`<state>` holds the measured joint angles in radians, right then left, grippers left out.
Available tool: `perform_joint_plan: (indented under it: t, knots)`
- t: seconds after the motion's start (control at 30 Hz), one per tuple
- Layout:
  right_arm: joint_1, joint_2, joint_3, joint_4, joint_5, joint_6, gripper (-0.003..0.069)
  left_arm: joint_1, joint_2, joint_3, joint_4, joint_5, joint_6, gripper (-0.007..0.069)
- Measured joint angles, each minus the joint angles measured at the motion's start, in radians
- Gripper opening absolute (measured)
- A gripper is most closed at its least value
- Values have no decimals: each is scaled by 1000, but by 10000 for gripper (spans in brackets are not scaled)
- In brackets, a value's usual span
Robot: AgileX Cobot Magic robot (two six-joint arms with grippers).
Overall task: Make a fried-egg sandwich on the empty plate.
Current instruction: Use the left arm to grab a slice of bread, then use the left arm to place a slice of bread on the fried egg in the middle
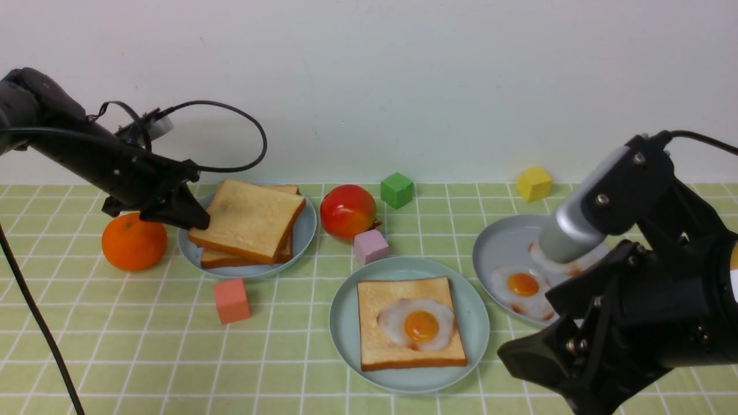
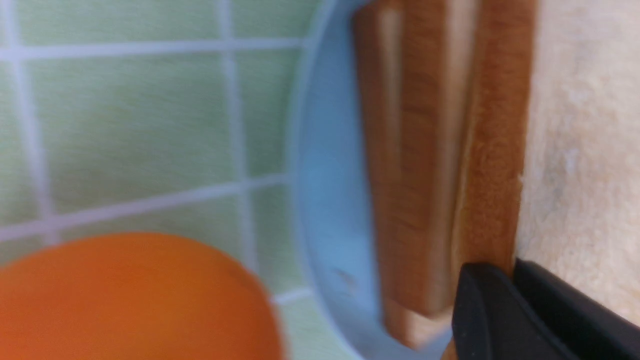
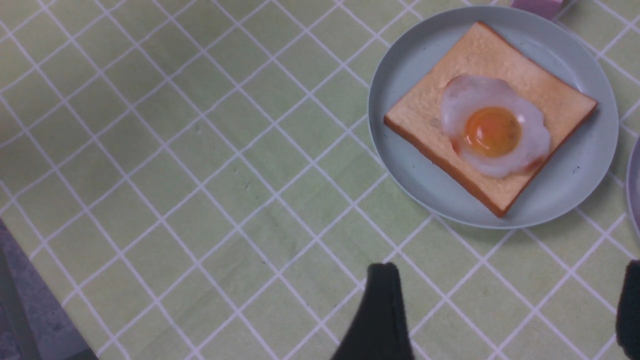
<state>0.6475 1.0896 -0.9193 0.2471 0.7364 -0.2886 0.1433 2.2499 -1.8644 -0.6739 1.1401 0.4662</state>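
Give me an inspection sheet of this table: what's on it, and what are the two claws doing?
Surface: green checked cloth.
Job's things: mint-green plate holds one toast slice topped with a fried egg; top toast slice on the pale-blue plate.
Clutter: orange, red fruit, green cube, yellow cube, pink cube, salmon cube, grey-blue plate of spare eggs.
Grippers: left gripper shut on top toast slice; right gripper open, empty.
Cables: black cable loops above left gripper.
Surroundings: plain white wall.

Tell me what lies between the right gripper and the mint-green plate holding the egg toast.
Only bare checked tablecloth, seen in the right wrist view, separates the right gripper from the mint-green plate.
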Motion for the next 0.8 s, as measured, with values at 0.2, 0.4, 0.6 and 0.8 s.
perform_joint_plan:
  t: [0.2, 0.4, 0.6, 0.8]
  knots:
    - [0, 0, 0, -2, -1, 23, 590, -25, -99, 20, -163, 62, 169, 15]
    - [0, 1, 0, -89, -19, 191, 589, -140, -123, 101, -171, 62, 120, 15]
    - [0, 1, 0, -277, -1, 414, 421, -293, -119, 153, -204, 62, 8, 15]
    - [0, 1, 0, -399, 21, 506, 9, -393, -126, 226, -246, 50, -53, 15]
